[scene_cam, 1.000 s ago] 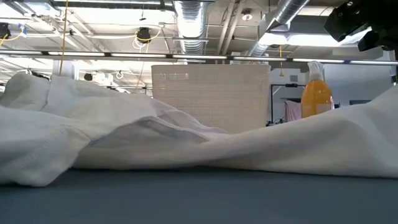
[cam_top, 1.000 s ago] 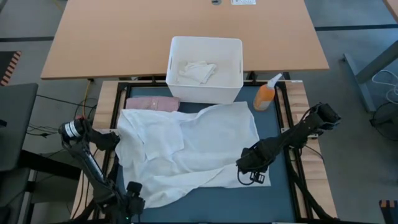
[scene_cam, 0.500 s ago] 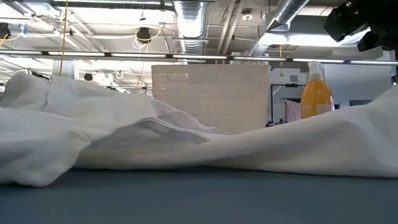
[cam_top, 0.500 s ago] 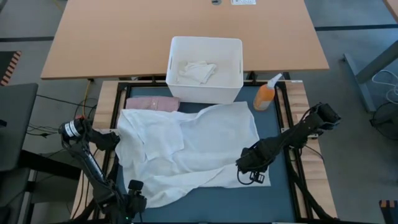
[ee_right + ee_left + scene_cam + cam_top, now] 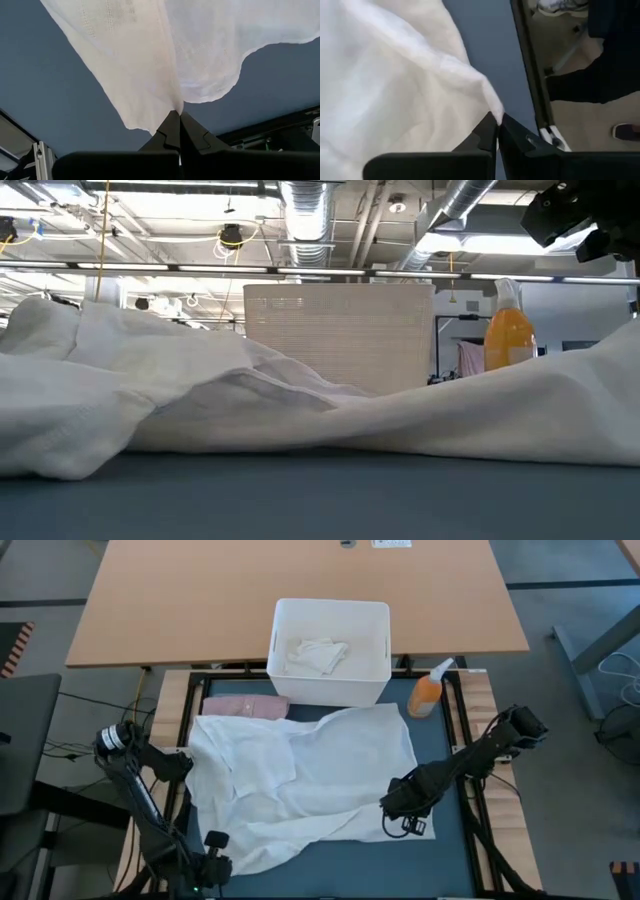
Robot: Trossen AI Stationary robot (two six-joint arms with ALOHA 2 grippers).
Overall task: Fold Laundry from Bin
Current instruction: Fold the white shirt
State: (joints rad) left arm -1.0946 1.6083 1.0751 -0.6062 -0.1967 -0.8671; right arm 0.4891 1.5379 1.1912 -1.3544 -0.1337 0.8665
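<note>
Desk mat (image 5: 452, 858): white cloth (image 5: 310, 775) spread 9-to-3; left gripper (image 5: 496, 131) pinching 7 o'clock corner, right gripper (image 5: 178, 124) pinching 4 o'clock edge.

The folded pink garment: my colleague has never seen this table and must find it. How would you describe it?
Start at the white bin at the far edge of the blue mat. Just in front of its left corner lies the folded pink garment, touching the large spread white cloth. It is the only pink, neatly folded piece; the rest of the laundry is white.
</note>
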